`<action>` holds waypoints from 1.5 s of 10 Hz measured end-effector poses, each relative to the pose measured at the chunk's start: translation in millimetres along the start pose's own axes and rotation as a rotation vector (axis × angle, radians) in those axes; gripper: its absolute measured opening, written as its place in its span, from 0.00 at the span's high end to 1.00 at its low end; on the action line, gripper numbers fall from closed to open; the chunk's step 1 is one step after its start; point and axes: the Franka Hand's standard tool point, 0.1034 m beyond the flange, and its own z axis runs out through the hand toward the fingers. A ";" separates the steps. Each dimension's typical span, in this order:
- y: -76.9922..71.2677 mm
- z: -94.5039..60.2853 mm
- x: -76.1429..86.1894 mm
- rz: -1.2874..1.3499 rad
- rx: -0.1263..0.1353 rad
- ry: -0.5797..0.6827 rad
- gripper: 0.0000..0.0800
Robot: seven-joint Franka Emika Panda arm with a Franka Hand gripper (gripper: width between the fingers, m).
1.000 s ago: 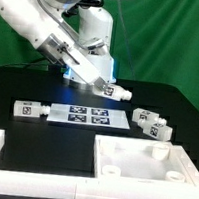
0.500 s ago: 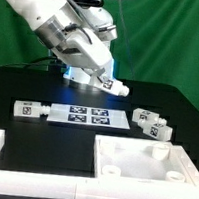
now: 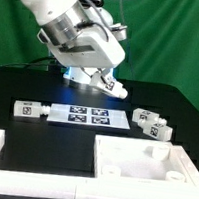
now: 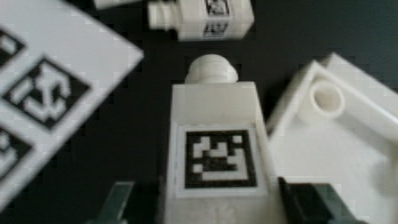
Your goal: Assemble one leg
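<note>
My gripper (image 3: 103, 80) is shut on a leg (image 3: 112, 87), a stubby white peg with a square tag, and holds it tilted in the air above the black table behind the marker board (image 3: 80, 114). In the wrist view the held leg (image 4: 215, 140) fills the middle, with a dark finger (image 4: 121, 200) on each side of it. Another leg (image 3: 28, 108) lies left of the marker board. Two more legs (image 3: 146, 117) (image 3: 162, 129) lie on its right; one leg (image 4: 196, 18) shows in the wrist view.
The large white tray-like panel (image 3: 141, 158) lies at the front right, and its corner with a round hole shows in the wrist view (image 4: 329, 100). A white L-shaped rail (image 3: 1, 148) runs along the front left. The marker board also shows in the wrist view (image 4: 45, 80).
The arm's wrist has swung over toward the exterior view's right and risen a little. The held leg stays at almost the same spot, slightly higher.
</note>
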 end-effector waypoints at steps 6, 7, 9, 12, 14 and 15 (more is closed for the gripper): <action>-22.6 1.4 -0.7 -0.009 -0.013 0.357 0.64; -22.6 1.4 -0.7 -0.009 -0.013 0.357 0.64; -22.6 1.4 -0.7 -0.009 -0.013 0.357 0.64; -22.6 1.4 -0.7 -0.009 -0.013 0.357 0.64; -22.6 1.4 -0.7 -0.009 -0.013 0.357 0.64; -22.6 1.4 -0.7 -0.009 -0.013 0.357 0.64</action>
